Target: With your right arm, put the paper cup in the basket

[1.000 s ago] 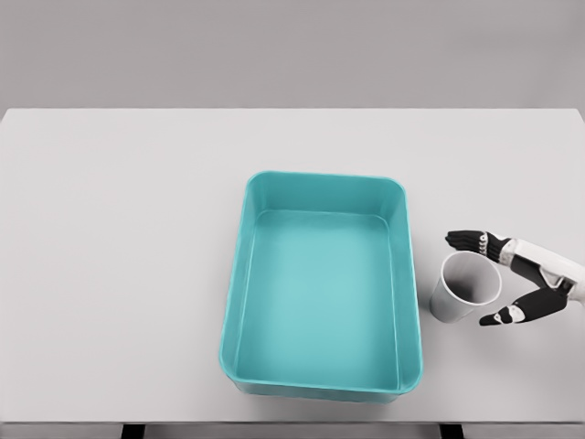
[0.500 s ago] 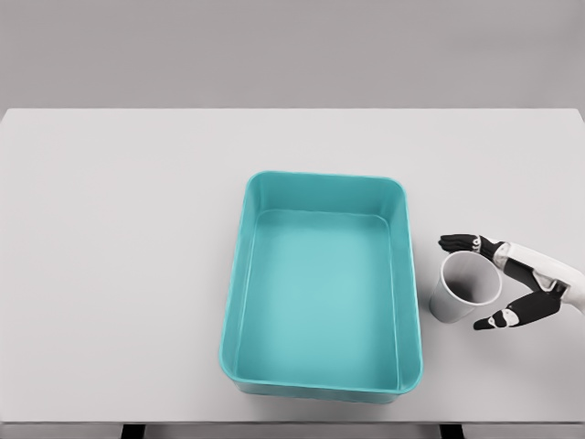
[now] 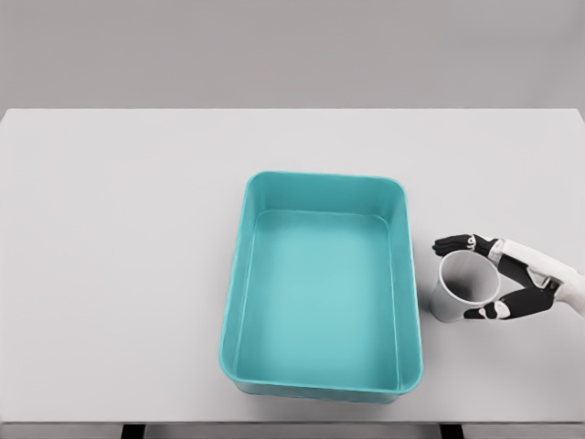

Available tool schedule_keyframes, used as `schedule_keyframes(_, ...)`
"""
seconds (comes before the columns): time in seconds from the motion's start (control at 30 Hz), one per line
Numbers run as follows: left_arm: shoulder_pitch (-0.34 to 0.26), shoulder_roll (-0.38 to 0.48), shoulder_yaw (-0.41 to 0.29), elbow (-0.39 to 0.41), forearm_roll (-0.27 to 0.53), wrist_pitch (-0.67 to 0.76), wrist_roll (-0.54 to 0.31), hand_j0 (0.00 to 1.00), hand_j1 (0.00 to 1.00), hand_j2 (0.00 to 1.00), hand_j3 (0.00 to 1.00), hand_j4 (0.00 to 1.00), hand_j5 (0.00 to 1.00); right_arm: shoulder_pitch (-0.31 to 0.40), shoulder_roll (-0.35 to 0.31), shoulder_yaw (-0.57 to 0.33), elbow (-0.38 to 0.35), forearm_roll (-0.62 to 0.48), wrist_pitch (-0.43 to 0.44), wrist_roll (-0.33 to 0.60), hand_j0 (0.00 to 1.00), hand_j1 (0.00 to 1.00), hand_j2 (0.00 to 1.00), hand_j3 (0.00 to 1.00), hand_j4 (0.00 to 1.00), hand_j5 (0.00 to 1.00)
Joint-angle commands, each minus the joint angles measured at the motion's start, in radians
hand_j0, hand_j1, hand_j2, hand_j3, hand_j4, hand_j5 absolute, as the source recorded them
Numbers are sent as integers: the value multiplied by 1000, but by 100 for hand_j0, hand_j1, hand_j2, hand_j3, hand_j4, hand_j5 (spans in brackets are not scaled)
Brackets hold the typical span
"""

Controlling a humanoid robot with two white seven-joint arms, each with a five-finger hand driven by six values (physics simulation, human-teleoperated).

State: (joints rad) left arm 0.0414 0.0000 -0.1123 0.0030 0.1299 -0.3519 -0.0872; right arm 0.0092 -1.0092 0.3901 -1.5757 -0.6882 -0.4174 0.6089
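- While my right hand [image 3: 498, 279] is reaching in from the 3 o'clock edge of the head view, it is cupping the paper cup [image 3: 464, 288] from the cup's 3 o'clock side.
- My fingers [image 3: 454, 244] are curving over the rim at about 12 o'clock, and my thumb is pressing in at roughly 5 o'clock, so the hand is wrapping the cup; whether the grip is firm all the way round, I cannot tell.
- That white cup is standing upright on the desk [image 3: 119, 265], mouth open upward, showing a grey inside.
- It is sitting just beside the basket [image 3: 409, 274], at the basket's 3 o'clock side and a little toward the near end, outside the wall and not touching it as far as I can see.
- That teal basket is lying near the middle of the desk, rectangular with rounded corners, its long sides running from 12 to 6 o'clock.
- Part of my white forearm is showing only at the 3 o'clock edge, behind the wrist.
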Motion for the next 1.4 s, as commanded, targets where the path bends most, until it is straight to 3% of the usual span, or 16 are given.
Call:
schedule_keyframes(0.0, 0, 0, 0, 0, 0, -1, 0, 100, 100, 100, 100, 100, 100, 2, 0, 4, -1, 16, -1, 2, 77, 77, 77, 77, 77, 77)
schedule_keyframes(0.2, 0, 0, 0, 0, 0, -1, 0, 100, 100, 100, 100, 100, 100, 2, 1, 0, -1, 16, -3, 2, 72, 72, 72, 72, 72, 72)
schedule_keyframes(0.5, 0, 0, 0, 0, 0, -1, 0, 100, 100, 100, 100, 100, 100, -5, 17, -19, 5, 9, -14, 2, 72, 72, 72, 72, 72, 72)
schedule_keyframes(0.87, 0, 0, 0, 0, 0, -1, 0, 100, 100, 100, 100, 100, 100, -17, 26, -128, -3, -7, -6, 2, 73, 73, 73, 73, 73, 73)
schedule_keyframes(1.17, 0, 0, 0, 0, 0, -1, 0, 100, 100, 100, 100, 100, 100, -91, 29, -151, -41, -7, -4, 2, 73, 73, 73, 73, 73, 73)
schedule_keyframes(1.37, 0, 0, 0, 0, 0, 1, 0, 100, 100, 100, 100, 100, 100, -127, 66, -154, -81, -7, -1, 2, 73, 73, 73, 73, 73, 73)
